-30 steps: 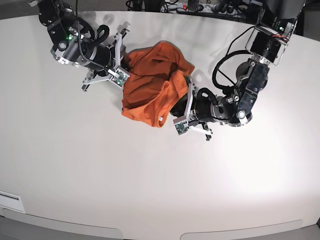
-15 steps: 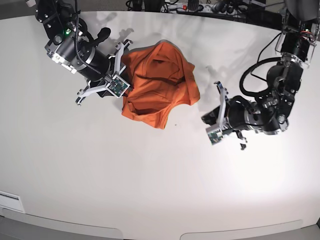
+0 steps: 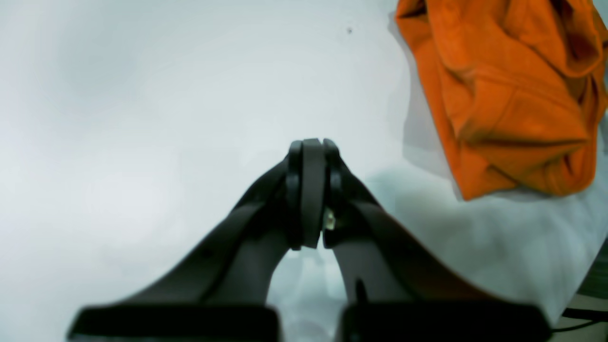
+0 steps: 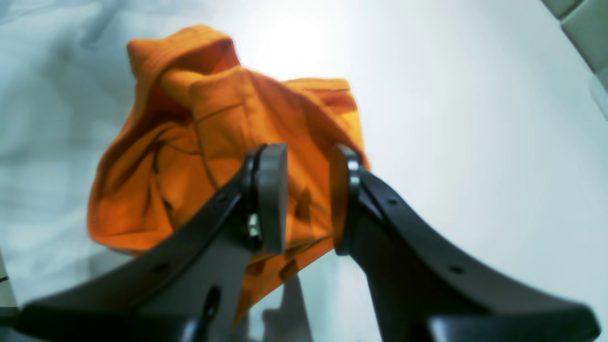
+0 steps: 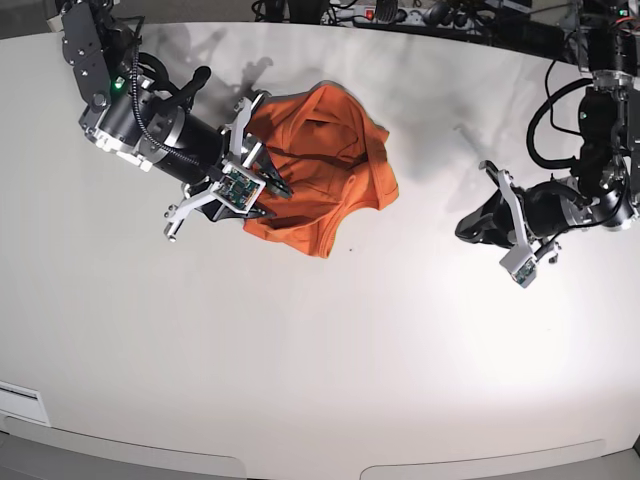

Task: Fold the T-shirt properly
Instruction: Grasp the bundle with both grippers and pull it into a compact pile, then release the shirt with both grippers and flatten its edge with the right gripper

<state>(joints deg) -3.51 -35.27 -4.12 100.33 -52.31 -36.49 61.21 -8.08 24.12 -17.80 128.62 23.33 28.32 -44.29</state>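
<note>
The orange T-shirt (image 5: 322, 168) lies crumpled in a loose heap on the white table (image 5: 320, 350), left of centre at the back. My right gripper (image 5: 276, 187) is over the shirt's left edge. In the right wrist view its jaws (image 4: 308, 159) stand apart, with the T-shirt (image 4: 213, 123) showing behind and between them; no cloth is pinched. My left gripper (image 5: 468, 228) hangs well to the right of the shirt, apart from it. In the left wrist view it (image 3: 309, 147) is shut on nothing above bare table, and the T-shirt (image 3: 513, 95) lies at the upper right.
Cables and a power strip (image 5: 382, 12) run along the table's far edge. A white label (image 5: 20, 403) sits at the front left. The left arm's black cable loop (image 5: 545, 120) hangs at the right.
My left arm has drawn back to the right, away from the shirt's right edge, still shut. My right gripper has opened and shifted down along the shirt's left edge. The shirt's right side has spread.
</note>
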